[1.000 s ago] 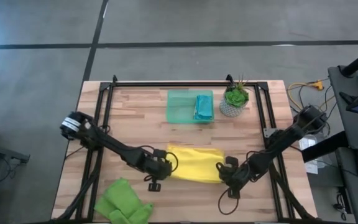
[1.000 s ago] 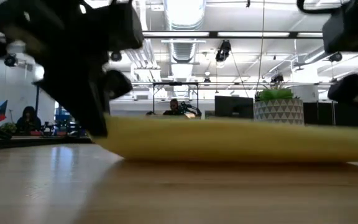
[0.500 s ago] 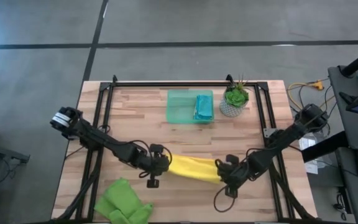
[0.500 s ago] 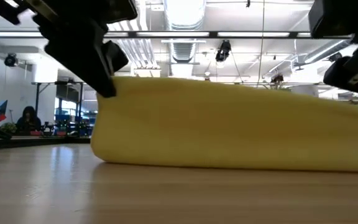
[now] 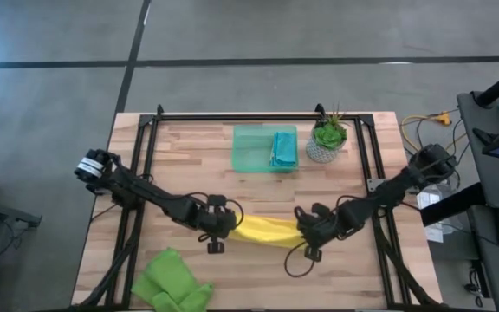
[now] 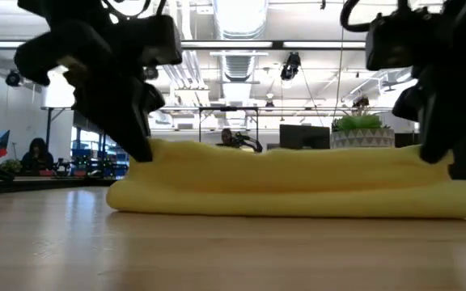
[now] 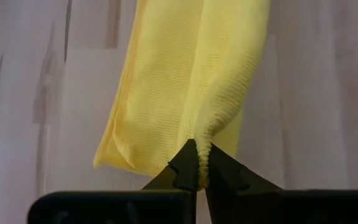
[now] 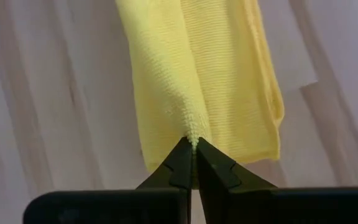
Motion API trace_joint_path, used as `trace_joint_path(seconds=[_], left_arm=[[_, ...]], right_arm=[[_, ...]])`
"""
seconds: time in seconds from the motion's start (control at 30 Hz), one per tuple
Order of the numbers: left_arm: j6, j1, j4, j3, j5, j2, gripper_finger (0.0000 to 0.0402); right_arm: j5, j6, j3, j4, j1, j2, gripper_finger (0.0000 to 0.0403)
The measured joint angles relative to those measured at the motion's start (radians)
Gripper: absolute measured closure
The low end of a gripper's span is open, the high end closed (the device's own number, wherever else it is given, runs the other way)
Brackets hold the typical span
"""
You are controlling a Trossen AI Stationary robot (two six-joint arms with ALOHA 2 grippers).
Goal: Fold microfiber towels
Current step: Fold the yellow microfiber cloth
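While 2 pincers pinch yellow towel (image 5: 265,230) | tray (image 5: 254,149), plant (image 5: 327,139) close together

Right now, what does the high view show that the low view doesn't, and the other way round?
Only the high view shows the green tray with a teal towel in it, and the lime green towels at the table's near edge. Only the low view shows the room behind, with a seated person. Both show the yellow towel pinched at its ends by the left gripper and right gripper, and the potted plant.
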Motion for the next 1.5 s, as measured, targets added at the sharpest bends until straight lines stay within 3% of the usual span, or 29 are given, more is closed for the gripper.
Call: trace_joint_path(seconds=[0.3,0.63,1.03,1.33,1.5], left_arm=[[-0.054,0.014,0.015,-0.072,-0.012,0.000,0.0402],[-0.131,0.014,0.009,-0.088,-0.188,0.000,0.0402],[-0.183,0.061,0.004,-0.092,-0.292,0.000,0.0399],[-0.184,0.149,0.005,-0.093,-0.332,-0.003,0.0310],[-0.183,0.205,0.005,-0.093,-0.362,-0.017,0.0246]], right_arm=[[0.007,-0.018,-0.004,-0.004,-0.058,-0.001,0.0394],[0.008,0.006,-0.008,-0.033,-0.129,0.000,0.0394],[0.007,0.007,-0.009,-0.053,-0.203,0.001,0.0394],[0.009,0.026,-0.013,-0.120,-0.261,0.002,0.0390],[0.058,0.031,-0.014,-0.131,-0.296,-0.002,0.0356]])
